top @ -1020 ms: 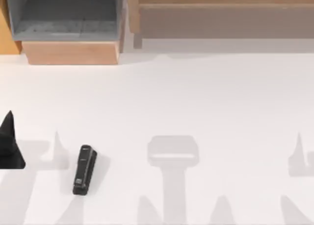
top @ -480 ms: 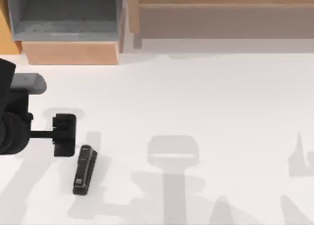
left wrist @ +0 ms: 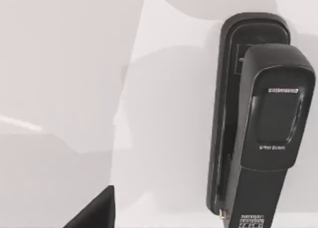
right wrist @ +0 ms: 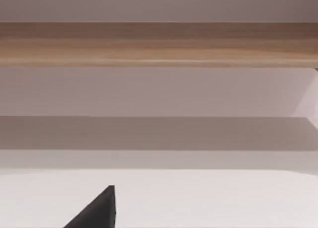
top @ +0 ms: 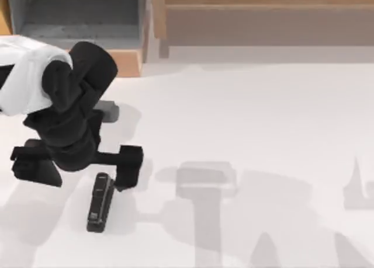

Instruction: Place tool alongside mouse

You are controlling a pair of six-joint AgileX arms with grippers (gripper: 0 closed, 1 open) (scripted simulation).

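Black tool (top: 100,202) lies flat on the white counter (top: 245,116), toward the top view's left side near the front edge, long axis running roughly front to back w/ a slight tilt. Left wrist view shows it close up (left wrist: 258,123): a rounded end, a raised upper arm over a narrower base, faint grey lettering on top in two short lines plus more print near the other end, all too small to read; no brand legible.

Left hand (top: 127,166) hangs over the counter just beside the tool's far, rounded end, slightly toward the left of it; in the top view its lower edge sits right next to that end, contact can't be confirmed. The left hand is open. The arm, black w/ a white sleeve, reaches in from the left.

Wooden shelf unit (top: 263,11) w/ a grey compartment (top: 76,17) stands along the back. Right wrist view looks at a wood rail (right wrist: 159,44) and the counter.
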